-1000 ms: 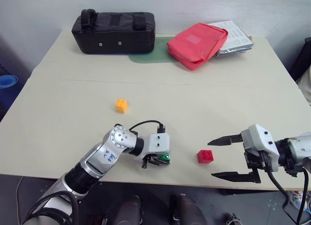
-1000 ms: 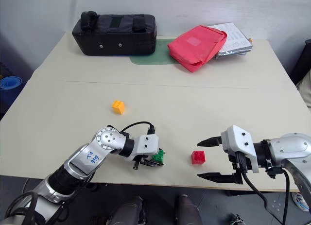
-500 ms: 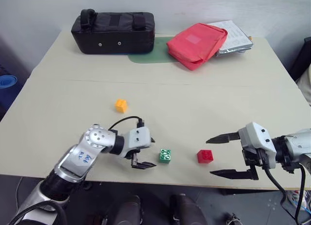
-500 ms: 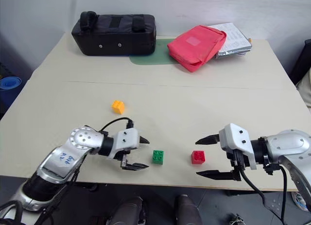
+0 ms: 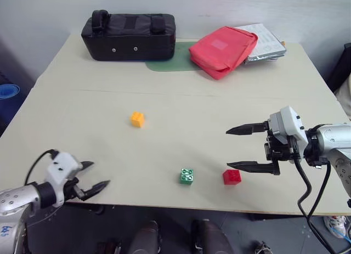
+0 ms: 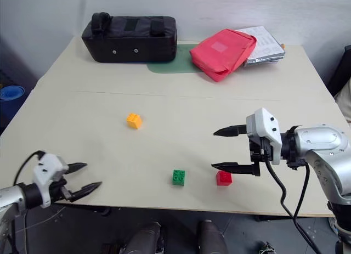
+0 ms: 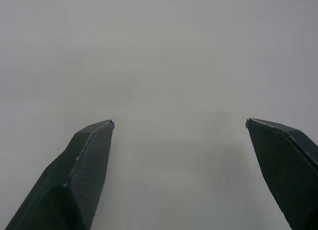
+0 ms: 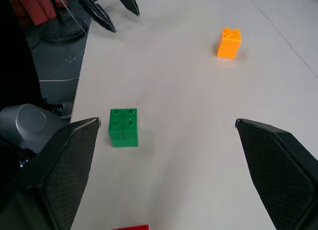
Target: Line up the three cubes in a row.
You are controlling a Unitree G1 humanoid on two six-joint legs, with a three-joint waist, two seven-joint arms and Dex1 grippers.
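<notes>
Green cube (image 5: 186, 176) & red cube (image 5: 231, 176) sit side by side near tabletop (image 5: 219, 117) front edge; orange cube (image 5: 137, 119) sits further back, left of centre. Right claw (image 5: 239, 148), jaws apart, hangs just over red (left claw (image 5: 94, 175) also agape, over the front-left edge). Fetch orange w/ a square grip, set it in line beside green.

I stand at a big pale table (image 5: 230, 108). A thin line runs across the top from side to side. At the far edge sits a long black bag (image 5: 128, 36). Next to it lies a flat green mat (image 5: 174, 62), and a red pouch (image 5: 222, 50) lies partly on the mat. A silver packet with papers (image 5: 265, 43) peeks out from behind the pouch. Behind the table is a plain light wall (image 5: 219, 7). Down to my left, on the dark floor, I see something round and blue (image 5: 7, 92). The light is soft and even.
</notes>
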